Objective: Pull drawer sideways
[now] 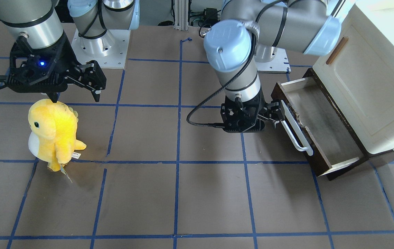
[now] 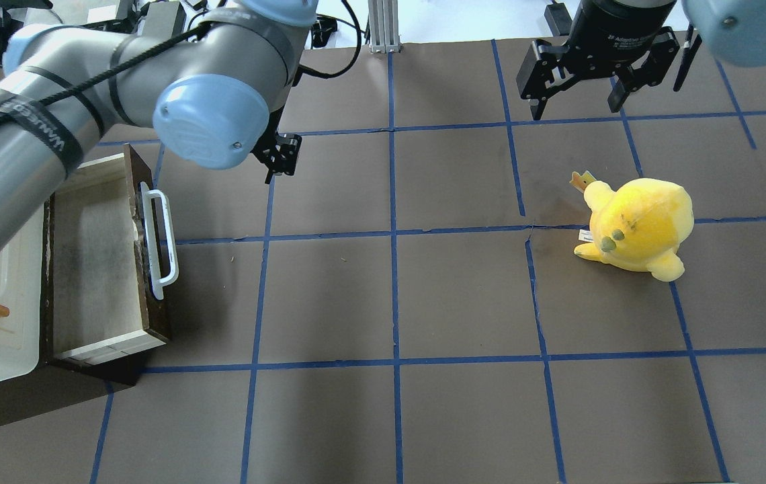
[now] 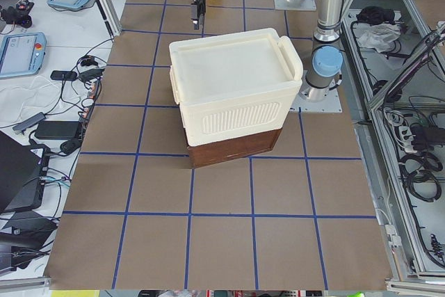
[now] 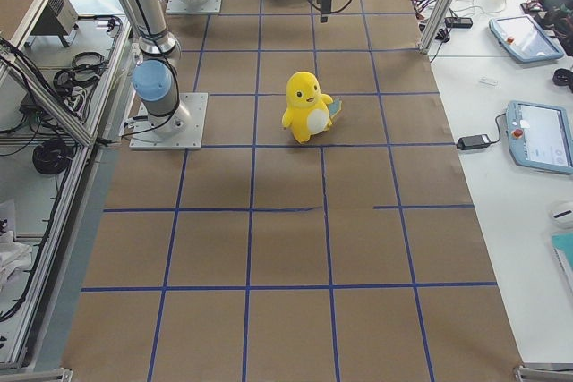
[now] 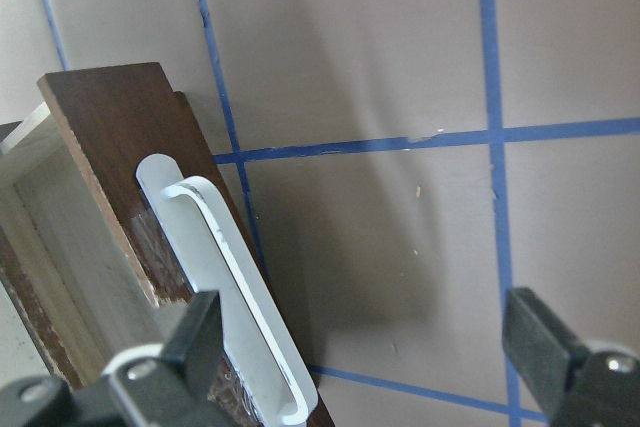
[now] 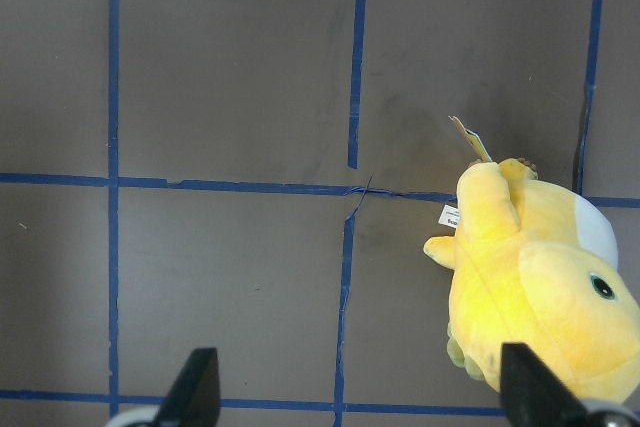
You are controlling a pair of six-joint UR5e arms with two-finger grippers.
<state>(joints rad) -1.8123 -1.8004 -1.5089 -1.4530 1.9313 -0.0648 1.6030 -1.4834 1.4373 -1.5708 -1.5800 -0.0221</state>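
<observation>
Drawer (image 1: 321, 124): wide, shallow, dark brown wooden front, pale grey-beige inside. It stands drawn well out from beneath the cream moulded cabinet (image 1: 373, 86), on the brown table with blue tape grid (image 1: 210, 193). Contents: none visible, only a bare, scuffed floor.

Fitting: long white bar handle (image 1: 295, 133), fixed along the drawer front. In the left wrist view its long axis runs crosswise to the finger line.

Tool 1, left gripper (image 1: 278, 111): the nearer of the 2. Jaws spread wide, grasping nothing. The drawer lies to 1 side of it and lower. The handle's end sits just inside 1 finger (image 5: 195, 332); the other finger (image 5: 545, 342) is well apart from it, over bare table. Contact between finger and bar: cannot tell.

Tool 2, right gripper (image 1: 76, 97): jaws spread, empty, well apart from the drawer. A yellow plush toy (image 1: 53, 133) stands just below it.

Assessment: the drawer appears near full travel. Any further pull calls for the left gripper to sink, clamp across the bar, and draw away from the cabinet.
</observation>
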